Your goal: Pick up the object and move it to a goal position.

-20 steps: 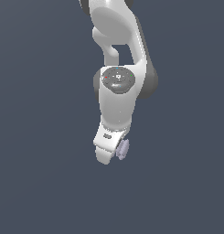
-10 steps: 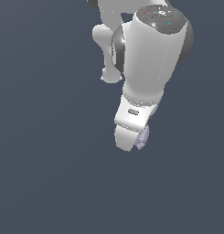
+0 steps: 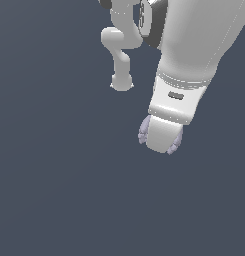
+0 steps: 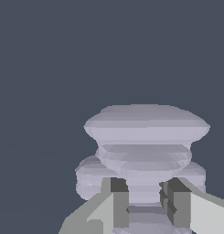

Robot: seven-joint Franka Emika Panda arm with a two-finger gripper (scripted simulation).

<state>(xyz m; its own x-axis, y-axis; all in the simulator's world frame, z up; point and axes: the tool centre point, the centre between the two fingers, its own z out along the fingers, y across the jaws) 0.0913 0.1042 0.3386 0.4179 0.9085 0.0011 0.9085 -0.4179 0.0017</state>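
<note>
- Currently held: object (image 4: 145,151), a pale lavender-grey ridged lump of stacked discs, pinched at its narrow waist between the two fingers (image 4: 115,201) of the gripper (image 4: 144,203).
- Pincer narrowed onto the object; pads pressed to either side of the slim neck in the wrist view, wider discs standing beyond the fingertips.
- In the exterior view, object (image 3: 143,131) visible only as lavender edges at roughly 9 o'clock and 4 o'clock of the gripper (image 3: 161,142); remainder hidden behind the hand.
- Arm (image 3: 194,55) fills the upper part of the exterior view from about 12 to 2 o'clock, close to the camera.
- No goal marker discernible in either view; plain dark ground (image 3: 59,190) only.
- Judged step: carrying the grasped object toward the goal.
- Recommended: keep clamping force constant, since the grip bears on a narrow neck and a ridged piece may pivot there.
- Recommended: move smoothly, without abrupt wrist turns, to prevent the broad disc from swinging.
- Release advised only once over the goal position.
- Height above ground: cannot tell.
</note>
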